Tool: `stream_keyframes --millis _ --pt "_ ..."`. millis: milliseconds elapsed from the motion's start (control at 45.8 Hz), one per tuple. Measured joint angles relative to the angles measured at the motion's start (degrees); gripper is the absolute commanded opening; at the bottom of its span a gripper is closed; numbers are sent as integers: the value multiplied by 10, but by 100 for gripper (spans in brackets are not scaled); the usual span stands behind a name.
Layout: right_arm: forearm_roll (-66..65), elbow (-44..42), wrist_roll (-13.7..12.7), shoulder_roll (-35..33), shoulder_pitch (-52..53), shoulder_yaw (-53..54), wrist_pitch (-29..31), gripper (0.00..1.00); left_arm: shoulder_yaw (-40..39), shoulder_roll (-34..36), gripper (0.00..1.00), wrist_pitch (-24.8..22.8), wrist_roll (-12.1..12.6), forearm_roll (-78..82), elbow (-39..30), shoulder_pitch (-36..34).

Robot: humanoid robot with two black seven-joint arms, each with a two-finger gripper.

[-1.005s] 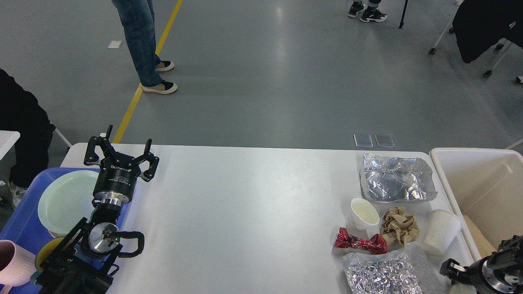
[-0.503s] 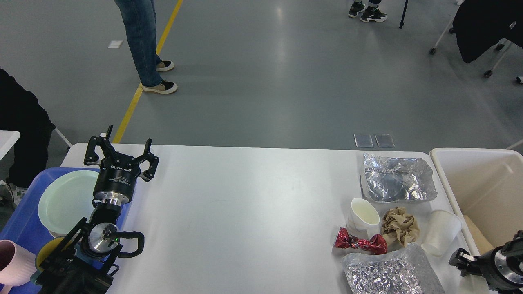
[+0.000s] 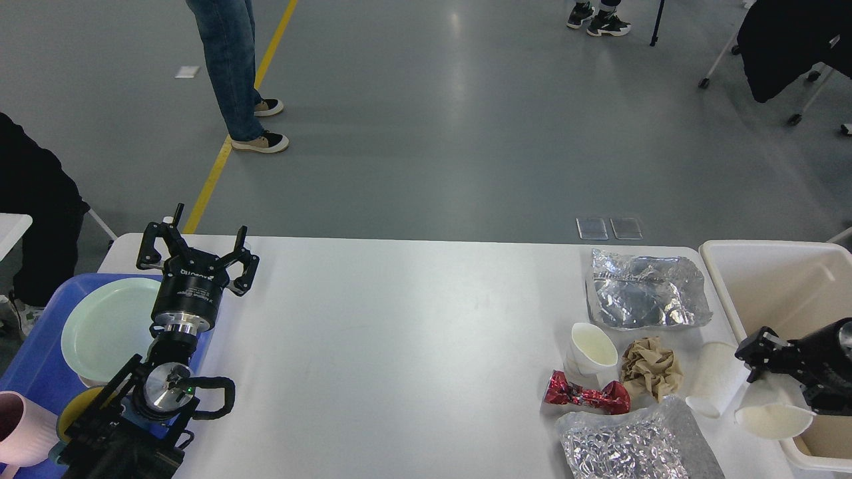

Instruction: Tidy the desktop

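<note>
At the far left a pink cup point(image 3: 20, 429) sits at the lower edge beside a blue tray point(image 3: 40, 359), which holds a pale green plate point(image 3: 106, 326) and a yellow object point(image 3: 76, 406), partly hidden by the arm. The left arm rises from the lower left corner over the tray's right edge, its wrist pointing up and away. The left gripper point(image 3: 198, 249) hovers above the far-left corner of the desktop point(image 3: 399, 346), its fingers point(image 3: 150, 243) spread apart and grasping nothing.

The desktop is the broad white surface filling the middle of the view, bare across its centre. The clutter lies at its right end: a flat silver foil bag point(image 3: 645, 289) at the far side, a white paper cup point(image 3: 592, 349) nearer, a red foil wrapper point(image 3: 586, 397) just in front of it, and a crumpled brown paper point(image 3: 652, 369) to the right. A crinkled silver bag point(image 3: 632, 446) lies at the near edge. A second white cup point(image 3: 715, 379) lies tilted beside the brown paper.

The right arm enters from the right edge, reaching leftward over the rim of the cream bin point(image 3: 765, 279). The right gripper point(image 3: 762, 349) is dark and seen small just beside the tilted cup; its fingers are closed. A white bowl-like piece point(image 3: 772, 420) is held between them.
</note>
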Motion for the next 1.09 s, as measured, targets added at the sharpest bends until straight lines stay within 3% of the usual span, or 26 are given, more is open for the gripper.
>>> stream_keyframes --millis 87,262,525,918,1093 --pt "0 18 0 20 81 -42 37 0 0 0 96 0 0 0 0 0" --pt "1 58 0 130 225 -115 79 0 0 0 96 0 1 0 0 0" --pt "22 123 -1 208 353 -114 142 0 0 0 96 0 1 0 0 0" --pt "63 127 -1 207 364 -115 137 0 0 0 96 0 0 0 0 0" --pt "64 100 -1 156 305 -124 64 0 0 0 96 0 0 0 0 0"
